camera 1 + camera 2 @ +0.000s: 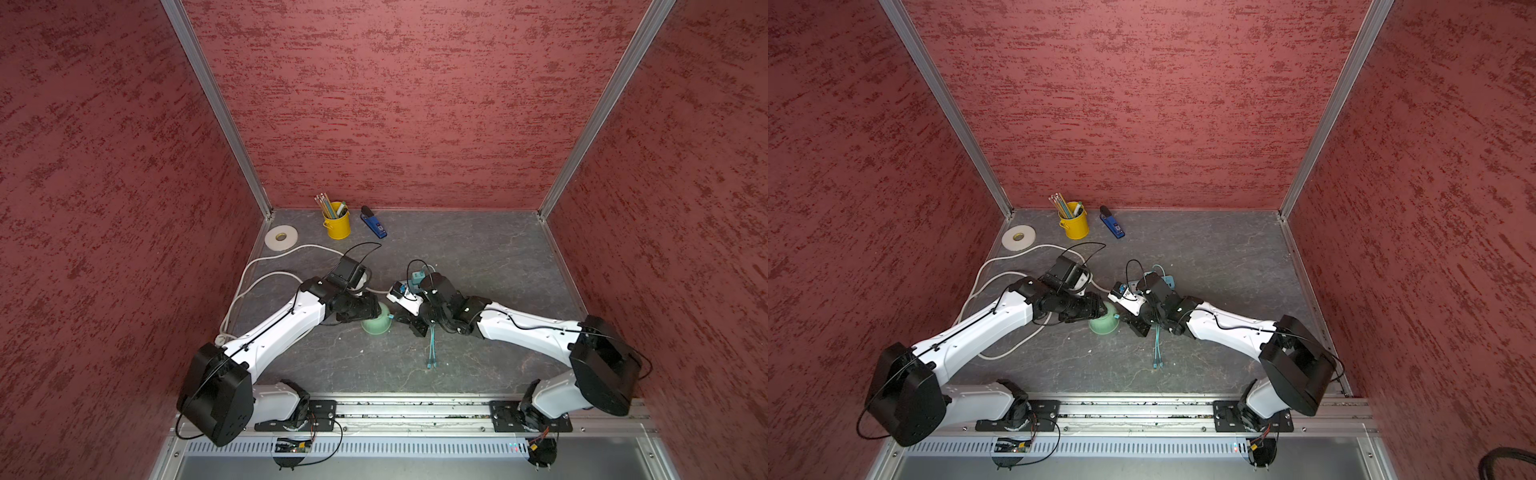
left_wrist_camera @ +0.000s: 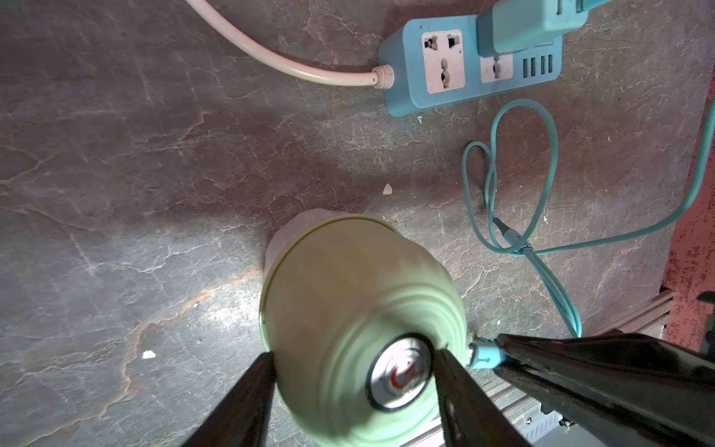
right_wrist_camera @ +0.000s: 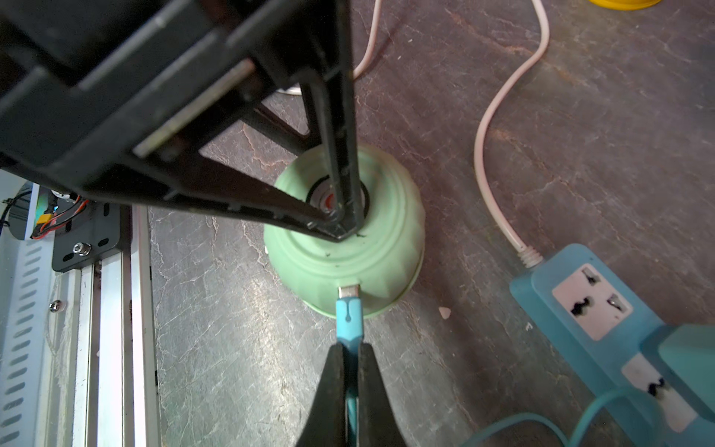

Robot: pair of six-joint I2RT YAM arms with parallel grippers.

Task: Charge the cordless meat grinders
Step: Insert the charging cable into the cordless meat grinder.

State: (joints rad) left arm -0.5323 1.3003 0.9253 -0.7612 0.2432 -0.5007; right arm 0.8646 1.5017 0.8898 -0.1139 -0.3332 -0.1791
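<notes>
The right gripper (image 3: pixel 350 350) pinches a teal charging plug (image 3: pixel 348 317), its metal tip touching the side of the mint-green cordless meat grinder (image 1: pixel 376 327) (image 1: pixel 1104 326). The left gripper (image 2: pixel 354 352) clasps the grinder's dome, which stands upright just below centre in both top views. A teal power strip (image 3: pixel 536 288) lies near.

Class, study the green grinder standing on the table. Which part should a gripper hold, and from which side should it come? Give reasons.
Grip the grinder by its narrow ridged top, around the button, coming from above: it stands upright and tapers upward. Stay off the port side, where the right gripper holds the plug. The left gripper sits so.
</notes>
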